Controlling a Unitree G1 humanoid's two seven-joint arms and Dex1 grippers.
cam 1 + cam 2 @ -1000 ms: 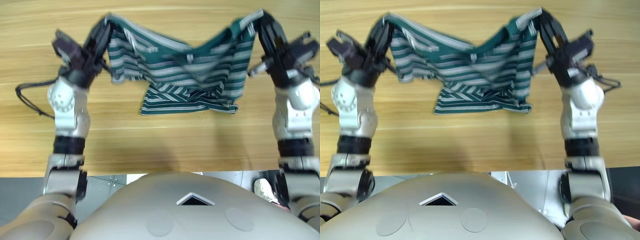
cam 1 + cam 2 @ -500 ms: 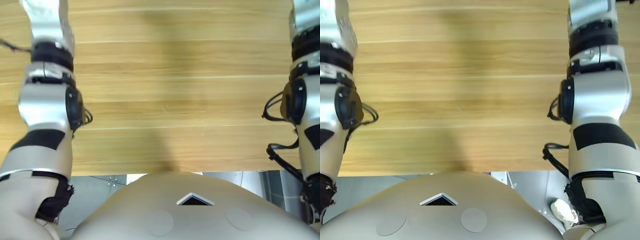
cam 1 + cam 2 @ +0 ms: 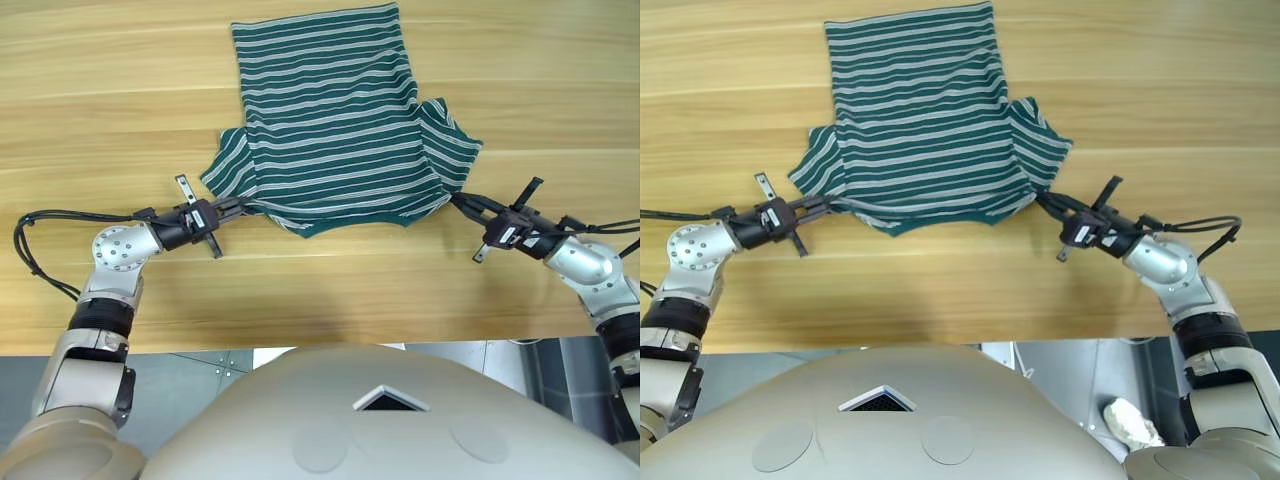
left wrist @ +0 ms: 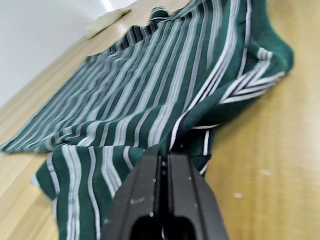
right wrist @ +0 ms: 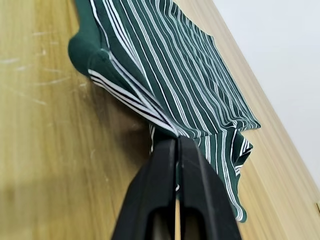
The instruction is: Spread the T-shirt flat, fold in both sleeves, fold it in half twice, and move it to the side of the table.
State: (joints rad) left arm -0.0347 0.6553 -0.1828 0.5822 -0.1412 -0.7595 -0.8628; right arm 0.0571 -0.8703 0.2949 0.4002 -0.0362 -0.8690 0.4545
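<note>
The green T-shirt (image 3: pixel 330 120) with white stripes lies spread on the wooden table (image 3: pixel 330 290), hem at the far side and collar edge toward me. Its sleeves (image 3: pixel 225 170) stick out on both sides, a little rumpled. My left gripper (image 3: pixel 236 205) lies low over the table, shut on the shirt's near left shoulder. My right gripper (image 3: pixel 462 201) is shut on the near right shoulder. In the left wrist view the black fingers (image 4: pixel 145 190) pinch the striped fabric (image 4: pixel 150 100). The right wrist view has the fingers (image 5: pixel 160 190) clamped on a fold of cloth (image 5: pixel 165 75).
Bare wood stretches to the left and right of the shirt and between it and the table's front edge (image 3: pixel 330 345). Black cables (image 3: pixel 40 225) loop from my left wrist, and another cable (image 3: pixel 1200 225) from my right. A pale object (image 4: pixel 107 22) lies far off on the table.
A second ago both grippers held the shirt hanging bunched in the air; the arms then swung far forward. Now the shirt lies spread on the table, both grippers low at its near corners.
</note>
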